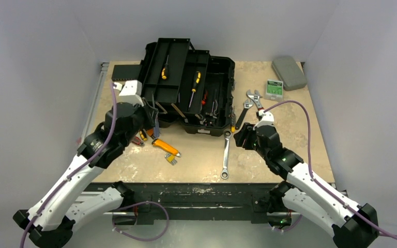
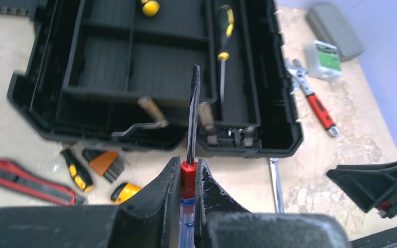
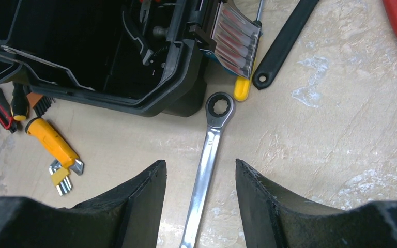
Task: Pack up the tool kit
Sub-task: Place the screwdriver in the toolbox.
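The tool kit's black toolbox (image 1: 222, 77) stands open at the back, trays spread out, with yellow-handled screwdrivers (image 1: 195, 85) lying in them. My left gripper (image 2: 187, 170) is shut on a screwdriver (image 2: 193, 113) with a red collar and clear blue handle. Its dark shaft points at the toolbox (image 2: 108, 62) front. In the top view this gripper (image 1: 152, 123) hovers by the box's front left corner. My right gripper (image 3: 200, 165) stands part open, well above the table and to the right of a silver ratchet wrench (image 3: 209, 144), touching nothing. The wrench (image 1: 226, 155) lies in front of the box.
On the table lie a red-handled adjustable wrench (image 1: 256, 101), a black wrench (image 1: 243, 111), a yellow utility knife (image 1: 165, 147), hex keys (image 1: 171, 159) and a red-black tool (image 2: 23, 181). A grey case (image 1: 288, 72) and small green-labelled box (image 1: 274, 89) sit back right.
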### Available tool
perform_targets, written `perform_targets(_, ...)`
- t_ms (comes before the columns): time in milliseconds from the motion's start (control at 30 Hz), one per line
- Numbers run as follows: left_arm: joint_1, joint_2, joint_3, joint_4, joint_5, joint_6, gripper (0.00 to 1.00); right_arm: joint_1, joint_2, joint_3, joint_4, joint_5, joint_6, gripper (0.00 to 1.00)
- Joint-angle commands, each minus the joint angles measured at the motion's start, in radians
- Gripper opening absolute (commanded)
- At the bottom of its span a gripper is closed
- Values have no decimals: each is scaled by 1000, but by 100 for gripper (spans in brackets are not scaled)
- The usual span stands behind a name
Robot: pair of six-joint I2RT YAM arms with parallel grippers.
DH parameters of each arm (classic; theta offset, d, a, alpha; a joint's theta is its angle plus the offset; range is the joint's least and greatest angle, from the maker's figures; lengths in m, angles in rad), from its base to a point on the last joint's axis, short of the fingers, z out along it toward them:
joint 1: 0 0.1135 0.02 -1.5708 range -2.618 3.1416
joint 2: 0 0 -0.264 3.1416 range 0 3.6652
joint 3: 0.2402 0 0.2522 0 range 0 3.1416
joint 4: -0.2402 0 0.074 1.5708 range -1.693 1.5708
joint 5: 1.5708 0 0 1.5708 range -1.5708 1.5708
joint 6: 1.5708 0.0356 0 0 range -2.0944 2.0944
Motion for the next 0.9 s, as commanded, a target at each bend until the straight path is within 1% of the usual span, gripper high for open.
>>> perform_targets(0,4,114,147,99,123,174,0,-2,-9,32,9,-1,-26,50)
perform_targets(67,5,192,215,115,132,209,0,-2,-9,37,3,7,-33,50)
perform_targets(200,14,316,389,108,57,288,0,-2,-20,33,-7,7,-34,50)
perform_targets(300,29,396,509,98,55,362,0,-2,-40,23,-9,1,-25,50)
perform_targets(467,82,521,654,116,99,458,0,-2,-67,10,-22,5,-18,50)
perform_targets(600,127,631,759,122,195,515,0,-2,-73,19,-40,13,-19,49)
perform_targets(667,145,693,824,107,247,554,0,-3,-72,25,-44,18,-20,49)
perform_targets(867,182,897,1024,30,292,593,0,-2,-57,40,-56,19,-20,49)
